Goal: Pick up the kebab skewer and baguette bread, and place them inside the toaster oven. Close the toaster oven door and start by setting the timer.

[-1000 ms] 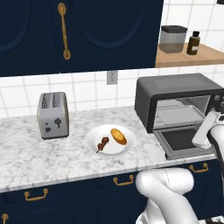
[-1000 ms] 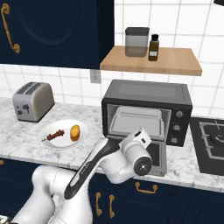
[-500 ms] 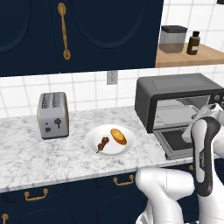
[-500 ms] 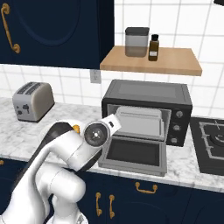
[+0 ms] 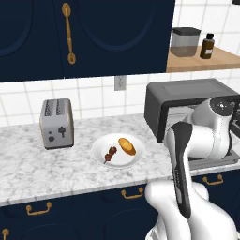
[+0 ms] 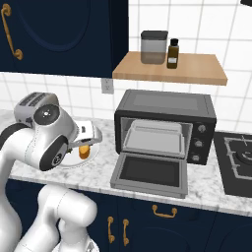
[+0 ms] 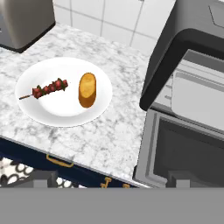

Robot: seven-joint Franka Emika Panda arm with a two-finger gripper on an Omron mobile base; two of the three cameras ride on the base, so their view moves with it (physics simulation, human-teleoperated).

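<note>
A white plate on the marble counter carries the kebab skewer on its left and the golden baguette bread beside it. Both also lie on the plate in the left base view: kebab skewer, baguette bread. To the right stands the dark toaster oven, its door dropped flat and a metal tray inside. My gripper is open and holds nothing. It hovers above the counter's front edge between plate and oven. In the right base view the gripper hangs over the baguette bread.
A silver two-slot toaster stands left of the plate. The oven's knobs sit on its right side. A stove lies further right. Above the oven, a wooden shelf holds a jar and a bottle.
My arm has swung from the open oven door leftward toward the plate. The jaws have gone from shut to wide open. Plate, food and door have not moved.
</note>
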